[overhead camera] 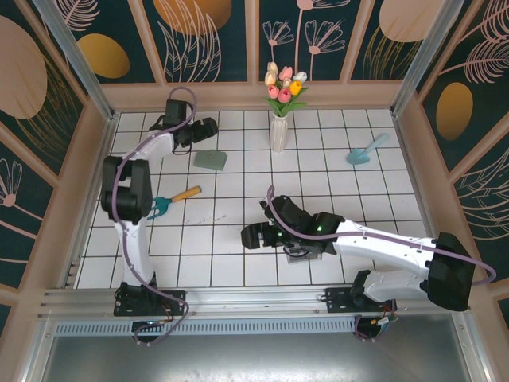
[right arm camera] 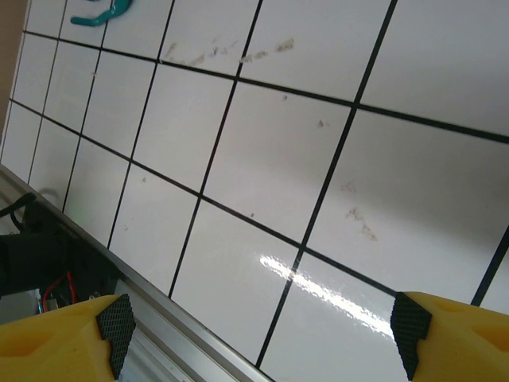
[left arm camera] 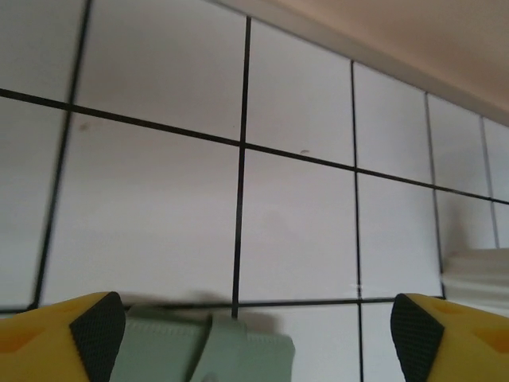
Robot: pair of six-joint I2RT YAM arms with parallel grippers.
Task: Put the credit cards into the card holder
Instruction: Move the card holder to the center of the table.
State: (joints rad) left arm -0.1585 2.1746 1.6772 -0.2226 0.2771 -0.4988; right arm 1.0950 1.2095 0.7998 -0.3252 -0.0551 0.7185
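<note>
Card holder [overhead camera: 211, 159] (grey-green, lying flat) is laid on the tiled worktop [overhead camera: 199, 255] at far left, just beside the left hand [left arm camera: 258, 326]. In the left wrist view its edge is seen low between the yellow fingers [left arm camera: 48, 338], which are spread wide with nothing gripped. Right hand [right arm camera: 262, 334] is held released over bare tiles near the front edge.

White tiled table [overhead camera: 238, 263], black grid lines, a few scuffs. Far left, the grey-green card holder [overhead camera: 211, 159] lies flat. Far centre, a white vase [overhead camera: 278, 131] of tulips stands upright. Far right, a teal scoop [overhead camera: 364, 150]. Left side, nearer, a wooden-handled tool [overhead camera: 176, 198].
</note>
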